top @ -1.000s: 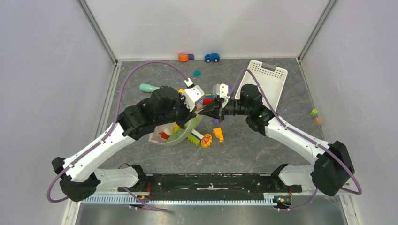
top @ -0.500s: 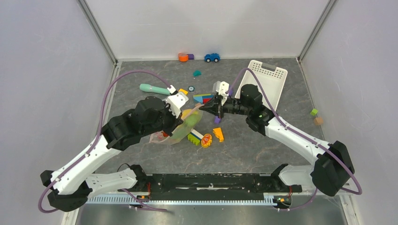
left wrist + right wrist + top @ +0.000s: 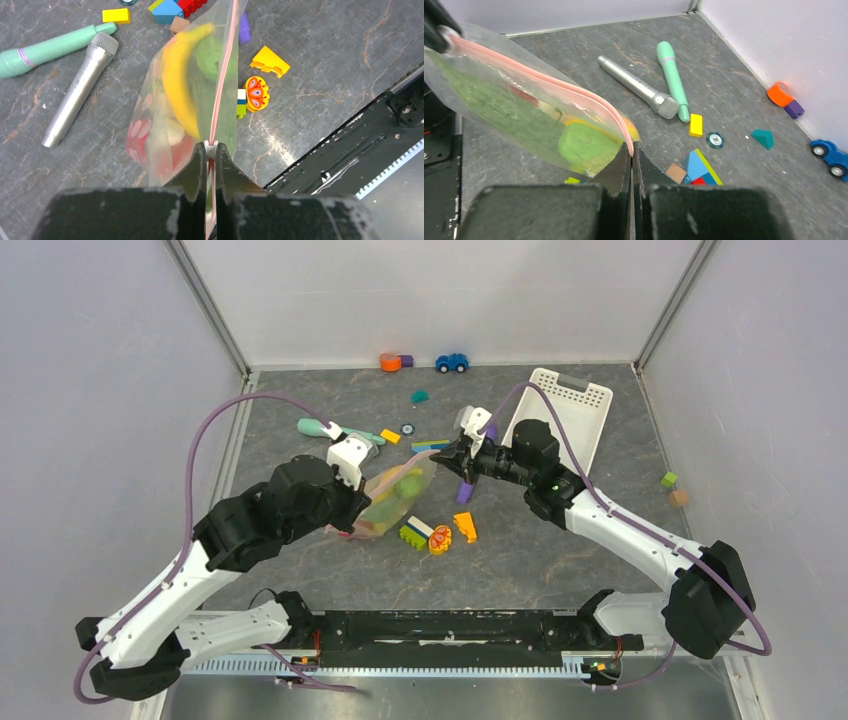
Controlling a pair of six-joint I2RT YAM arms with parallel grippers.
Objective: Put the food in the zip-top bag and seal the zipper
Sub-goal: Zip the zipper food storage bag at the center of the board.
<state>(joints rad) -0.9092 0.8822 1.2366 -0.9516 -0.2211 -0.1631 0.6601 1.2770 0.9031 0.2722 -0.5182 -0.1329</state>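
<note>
You have the zip-top bag strung between your two grippers over the middle of the table. Its pink zipper runs along the top edge and the clear body hangs below it. Whether the bottom of the bag touches the table, you cannot tell from these views.

The food is inside. The yellow banana lies along the length of the bag, with green pieces next to it and something red at the lower end. From the left wrist the zipper reads as one thin straight line. From the right wrist it is a single pink band, gently curved. The frames do not show whether it is pressed shut along its whole length.

Your left gripper has its jaws closed tight on the zipper at the bag's near-left end, with a small white bit showing right at the fingertips. Your right gripper is pinched just as narrowly on the opposite end of the same strip.

On the table under and around the bag lie:
- a silver toy microphone beside a teal stick
- a yellow block
- a cluster of building blocks
- a yellow wedge
- an orange butterfly piece

Behind your right arm a white slotted basket sits toward the back corner. A blue toy car is parked against the rear wall.
</note>
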